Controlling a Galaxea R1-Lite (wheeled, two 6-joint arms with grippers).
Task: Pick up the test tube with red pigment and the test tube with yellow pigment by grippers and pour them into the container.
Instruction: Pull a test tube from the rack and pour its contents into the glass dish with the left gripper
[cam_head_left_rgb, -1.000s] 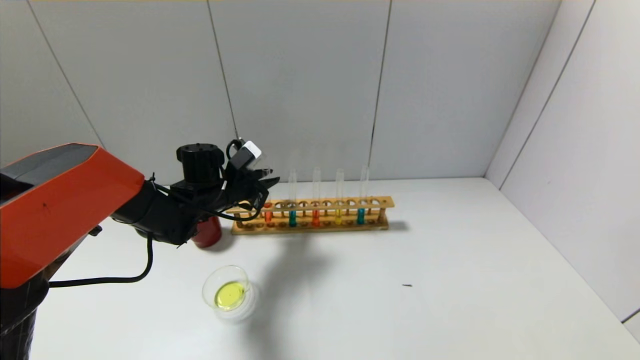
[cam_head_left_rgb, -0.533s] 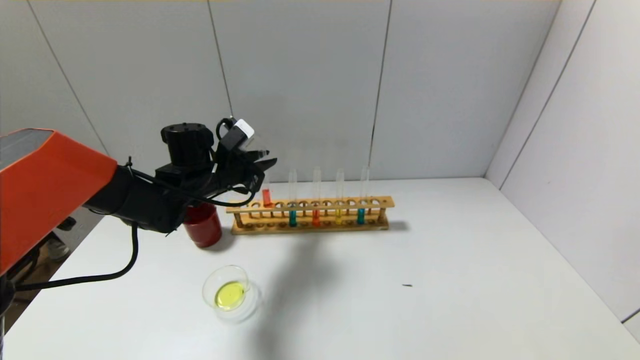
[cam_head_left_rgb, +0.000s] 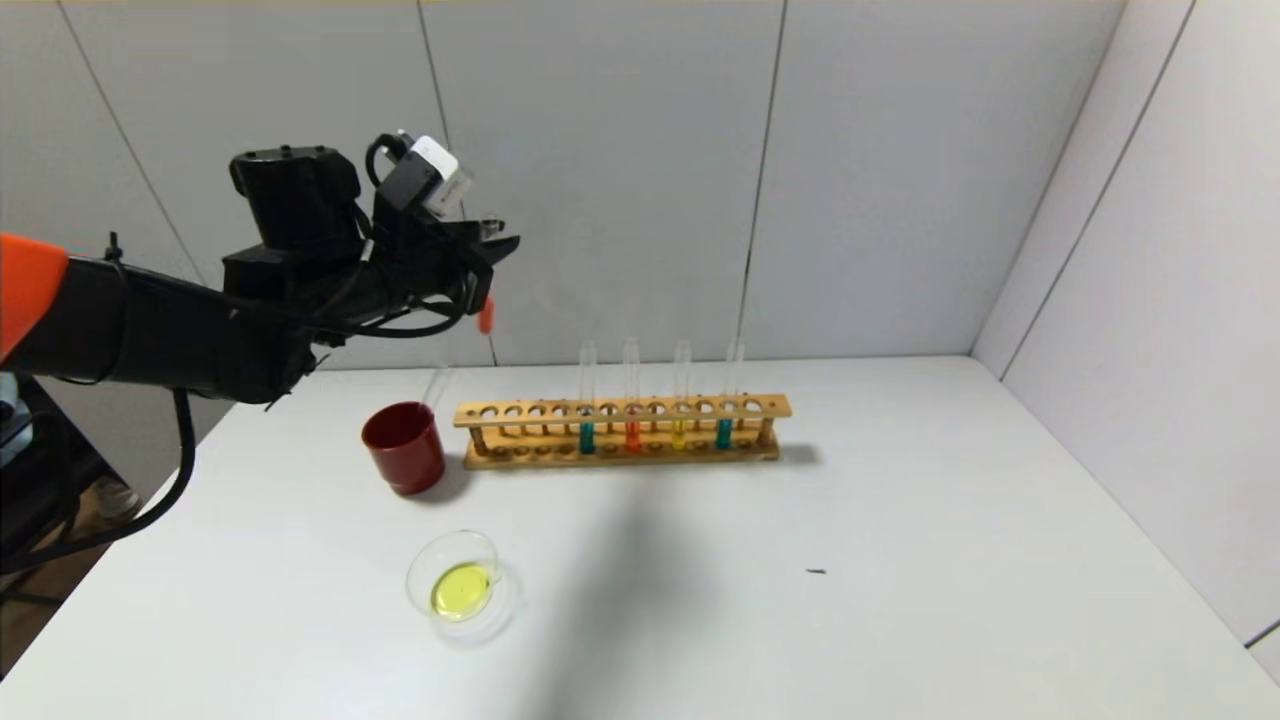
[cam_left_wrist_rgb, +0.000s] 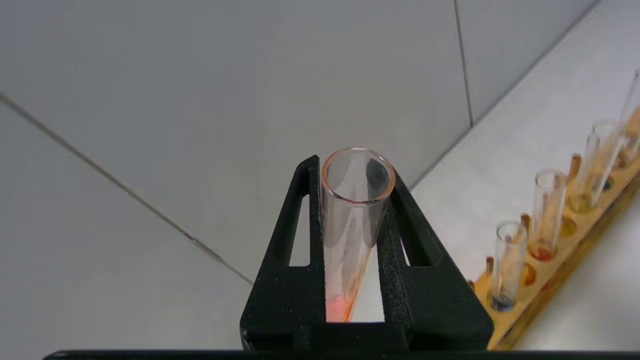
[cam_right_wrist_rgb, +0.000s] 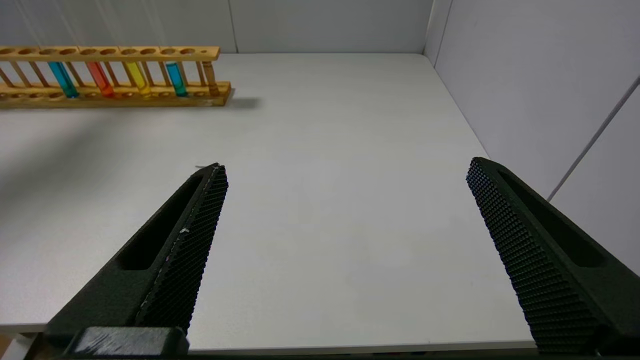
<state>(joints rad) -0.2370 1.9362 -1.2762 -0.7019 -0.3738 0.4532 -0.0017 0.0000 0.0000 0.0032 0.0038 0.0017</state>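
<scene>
My left gripper (cam_head_left_rgb: 487, 240) is shut on the test tube with red pigment (cam_head_left_rgb: 486, 317), held upright high above the left end of the wooden rack (cam_head_left_rgb: 620, 433). In the left wrist view the tube (cam_left_wrist_rgb: 352, 220) sits between the black fingers (cam_left_wrist_rgb: 295, 240). The rack holds another red tube (cam_head_left_rgb: 632, 432), a yellow tube (cam_head_left_rgb: 679, 430) and two teal tubes. The glass container (cam_head_left_rgb: 460, 585) holds yellow liquid and stands near the table's front left. My right gripper (cam_right_wrist_rgb: 345, 200) is open and empty over the table's front right, outside the head view.
A dark red cup (cam_head_left_rgb: 404, 447) with an empty glass tube leaning in it stands left of the rack. A small dark speck (cam_head_left_rgb: 815, 571) lies on the white table. Grey walls close the back and right sides.
My left gripper has lifted the red tube out of the rack's left end and raised it straight up. The right arm has not moved.
</scene>
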